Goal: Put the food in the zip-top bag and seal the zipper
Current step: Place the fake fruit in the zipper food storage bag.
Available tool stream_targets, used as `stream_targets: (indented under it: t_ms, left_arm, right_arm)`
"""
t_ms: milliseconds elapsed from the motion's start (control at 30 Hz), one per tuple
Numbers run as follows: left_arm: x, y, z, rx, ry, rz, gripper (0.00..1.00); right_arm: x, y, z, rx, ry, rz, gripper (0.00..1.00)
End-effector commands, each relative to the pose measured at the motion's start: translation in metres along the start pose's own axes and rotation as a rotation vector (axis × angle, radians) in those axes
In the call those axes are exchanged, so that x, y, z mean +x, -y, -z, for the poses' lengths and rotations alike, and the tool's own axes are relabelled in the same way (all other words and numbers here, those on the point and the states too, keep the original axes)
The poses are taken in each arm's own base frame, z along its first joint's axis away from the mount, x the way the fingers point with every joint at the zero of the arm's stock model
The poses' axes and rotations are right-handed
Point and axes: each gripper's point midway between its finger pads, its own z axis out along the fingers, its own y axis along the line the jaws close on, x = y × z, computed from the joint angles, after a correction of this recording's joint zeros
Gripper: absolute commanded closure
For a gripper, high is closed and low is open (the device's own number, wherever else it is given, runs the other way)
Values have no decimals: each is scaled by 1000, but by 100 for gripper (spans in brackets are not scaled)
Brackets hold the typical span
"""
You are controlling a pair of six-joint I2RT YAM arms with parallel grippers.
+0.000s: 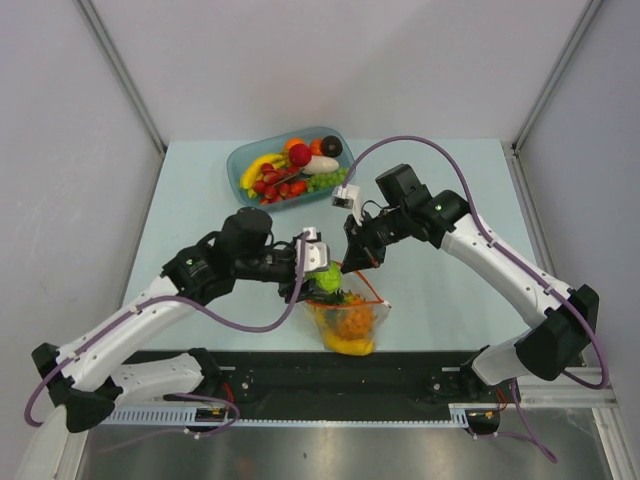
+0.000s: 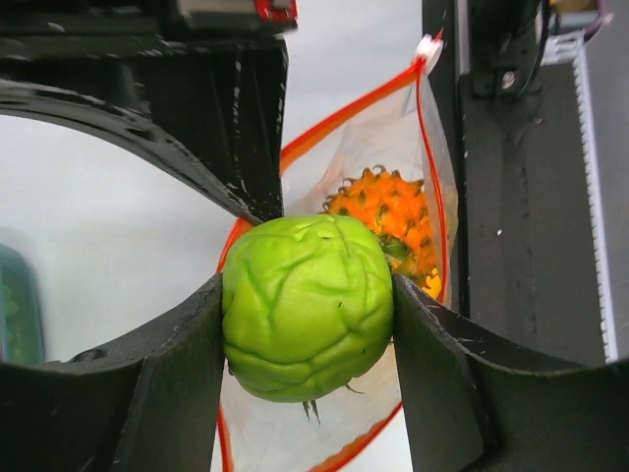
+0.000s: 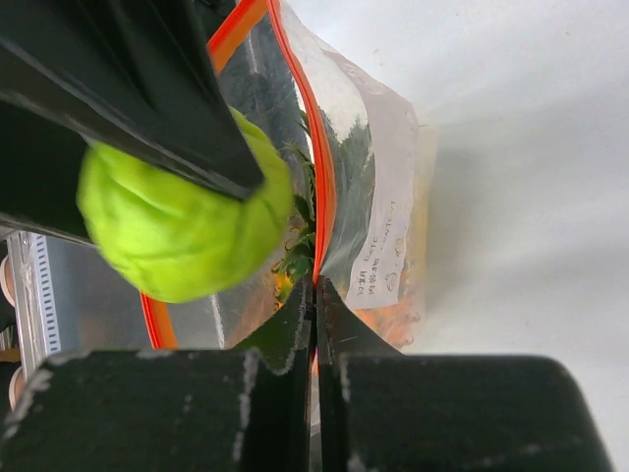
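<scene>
My left gripper (image 1: 322, 278) is shut on a wrinkled green leafy piece (image 2: 307, 305), held just above the open mouth of the clear zip-top bag (image 1: 348, 318). The green piece also shows in the right wrist view (image 3: 172, 236). Inside the bag lie an orange pineapple with green leaves (image 2: 393, 211) and a yellow mango-like piece (image 1: 349, 346). My right gripper (image 3: 315, 290) is shut on the bag's red-orange zipper (image 3: 319, 167) at the far side of the mouth and holds it up. The zipper rim (image 2: 339, 118) stands open. More food lies in the tray (image 1: 238, 165).
The teal-blue oval tray at the back of the table holds a banana, red berries (image 1: 278, 183), green grapes (image 1: 322, 181), a white piece and a dark fruit. A black rail (image 1: 420, 375) runs along the table's near edge, just below the bag.
</scene>
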Motion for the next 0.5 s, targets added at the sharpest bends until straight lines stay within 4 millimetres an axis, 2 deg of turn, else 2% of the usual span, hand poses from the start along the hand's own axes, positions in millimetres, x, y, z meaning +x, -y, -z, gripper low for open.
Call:
stream_targets:
  t_ms: [0,133,267,300,367,400,467]
  left_arm:
    - [22,-8,-11,-51,-123,-52,64]
    - [46,-13,-13,-50,-262,-27,48]
    - [62,-21,-9,-80,-371,-15,48]
    - [61,-23,-7,-82,-381,-25,48]
    - [69,-18,-4,-45,-432,-20,43]
    - [67,-16,-4,-26,-432,-31,38]
    - [66,-8,2,15,-438,-46,22]
  right_arm:
    - [-24,-19,14,-19,75,87,100]
    - [-22,-19,15,-14,69,104,100]
    - [-21,-20,14,-19,67,109,100]
    - [-21,-20,13,-20,68,110,100]
    - [-21,-20,13,-26,69,112,100]
    - [-22,-21,14,-25,72,115,100]
    - [-21,-20,14,-23,70,117,100]
